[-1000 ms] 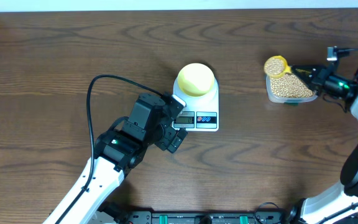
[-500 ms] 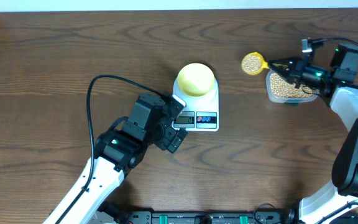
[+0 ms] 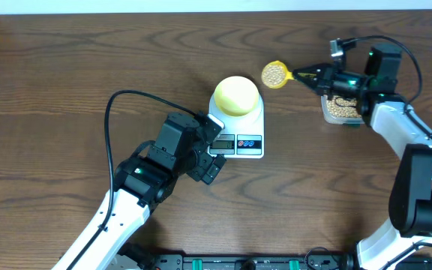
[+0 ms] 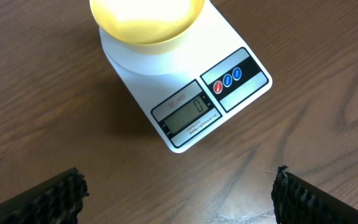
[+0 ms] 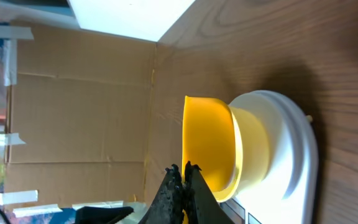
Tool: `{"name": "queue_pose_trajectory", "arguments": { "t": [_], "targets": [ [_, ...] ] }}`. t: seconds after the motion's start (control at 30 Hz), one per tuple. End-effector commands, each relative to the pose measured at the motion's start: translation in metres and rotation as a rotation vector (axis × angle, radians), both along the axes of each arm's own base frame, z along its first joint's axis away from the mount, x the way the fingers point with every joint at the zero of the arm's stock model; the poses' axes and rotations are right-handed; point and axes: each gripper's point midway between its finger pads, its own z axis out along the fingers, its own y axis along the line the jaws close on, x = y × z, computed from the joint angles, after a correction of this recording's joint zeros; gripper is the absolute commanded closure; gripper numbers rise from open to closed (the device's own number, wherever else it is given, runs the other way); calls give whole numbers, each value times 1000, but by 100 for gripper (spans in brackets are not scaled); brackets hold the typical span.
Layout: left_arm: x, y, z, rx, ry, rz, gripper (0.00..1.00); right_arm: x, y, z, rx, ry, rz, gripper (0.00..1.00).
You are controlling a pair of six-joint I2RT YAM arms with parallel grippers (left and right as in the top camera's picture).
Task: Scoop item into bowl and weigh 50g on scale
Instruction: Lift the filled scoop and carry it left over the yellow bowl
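The white scale (image 3: 238, 135) carries the pale yellow bowl (image 3: 236, 95); no beans show in the bowl. My right gripper (image 3: 308, 75) is shut on the handle of a bright yellow scoop (image 3: 275, 73) heaped with beans (image 3: 276, 73), just right of the bowl and apart from it. More beans (image 3: 340, 106) lie in the clear tub. In the right wrist view the gripper (image 5: 183, 169) pinches the handle, with the scoop (image 5: 207, 146) in front of the bowl (image 5: 252, 146). My left gripper (image 3: 214, 152) is open and empty beside the scale's front left; the scale (image 4: 188, 93) display reads 0 below the bowl (image 4: 146, 18).
The clear plastic tub (image 3: 328, 114) stands at the far right under my right arm. A black cable (image 3: 111, 112) loops over the table left of the scale. Brown cardboard (image 5: 73, 118) stands beyond the table in the right wrist view.
My right gripper has carried the bean-filled scoop left from over the tub to just right of the bowl. The left arm has not moved.
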Motion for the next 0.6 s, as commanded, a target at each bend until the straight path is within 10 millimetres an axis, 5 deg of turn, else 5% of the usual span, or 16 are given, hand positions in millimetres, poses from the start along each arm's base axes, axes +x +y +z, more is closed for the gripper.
{"name": "queue_pose_trajectory", "arguments": {
  "t": [0.0, 0.57],
  "targets": [
    [-1, -1, 3, -4, -9, -9, 2, 0, 14, -6, -12, 25, -6, 99],
    [-1, -1, 3, -4, -9, -9, 2, -10, 71, -13, -94, -38, 56, 99]
  ]
}}
